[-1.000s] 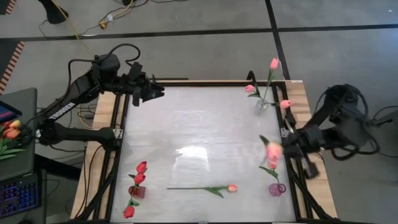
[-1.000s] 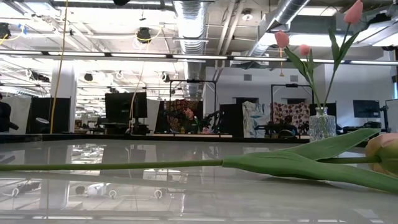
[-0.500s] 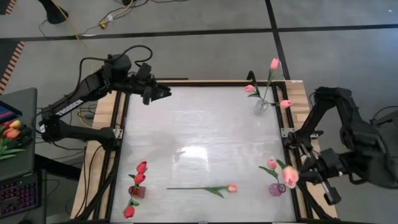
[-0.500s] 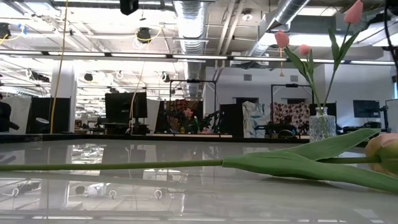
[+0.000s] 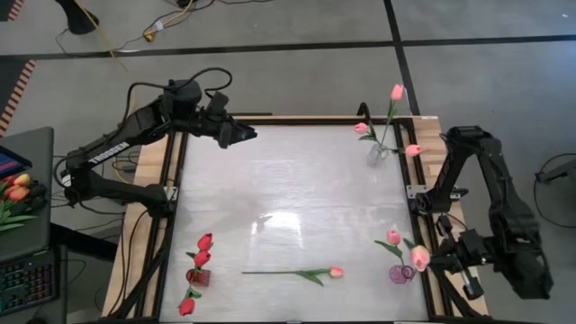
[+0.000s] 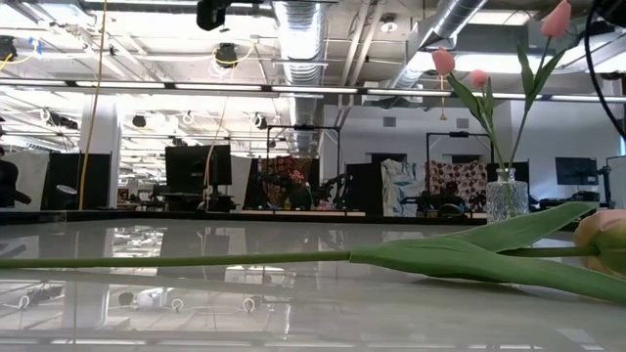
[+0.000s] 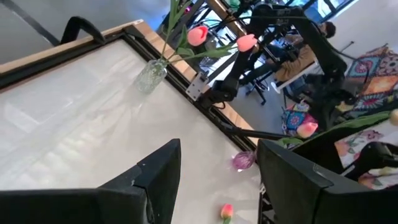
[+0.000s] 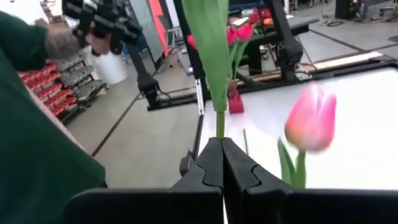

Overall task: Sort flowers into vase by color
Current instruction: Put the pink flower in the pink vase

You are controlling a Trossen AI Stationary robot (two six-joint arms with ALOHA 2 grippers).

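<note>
One light, bendy tulip (image 8: 217,59) sits pinched low on its stem by the right gripper (image 8: 222,163), probably slip-prone; the left gripper (image 7: 214,180) gapes.

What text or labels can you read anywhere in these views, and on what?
White lettering along the left arm, seen in the high view: too small to read.
Nothing else carries readable words, numbers, brands or signs in any of the four views.
</note>
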